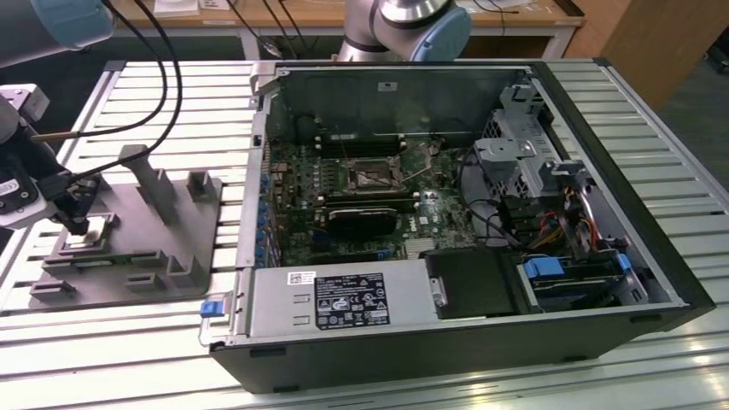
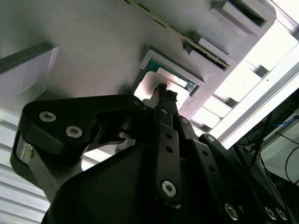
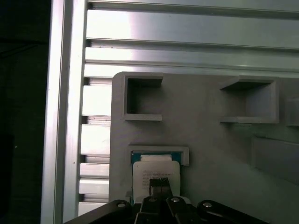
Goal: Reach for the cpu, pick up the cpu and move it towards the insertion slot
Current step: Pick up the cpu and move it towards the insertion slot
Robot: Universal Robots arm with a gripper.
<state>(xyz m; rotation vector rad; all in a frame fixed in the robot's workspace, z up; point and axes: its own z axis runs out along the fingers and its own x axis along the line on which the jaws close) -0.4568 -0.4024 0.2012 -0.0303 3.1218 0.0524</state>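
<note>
Desk: Where's the cpu point(image 3: 156, 169) from your gripper point(image 3: 160, 183)?
Me: Straight beneath it. It lies flat in its pocket on the grey fixture point(image 1: 137, 256), and I've got the tips over its middle — contact I can't judge
Desk: Jaws?
Me: Pressed together, holding nothing — the insertion slot point(image 1: 374, 177) sits well apart, toward the exterior view's right, inside the computer case point(image 1: 456, 342)

Exterior view high, wide; both wrist views close, apparently sharing fixture point(image 3: 210, 121) point(image 2: 93, 37).
</note>
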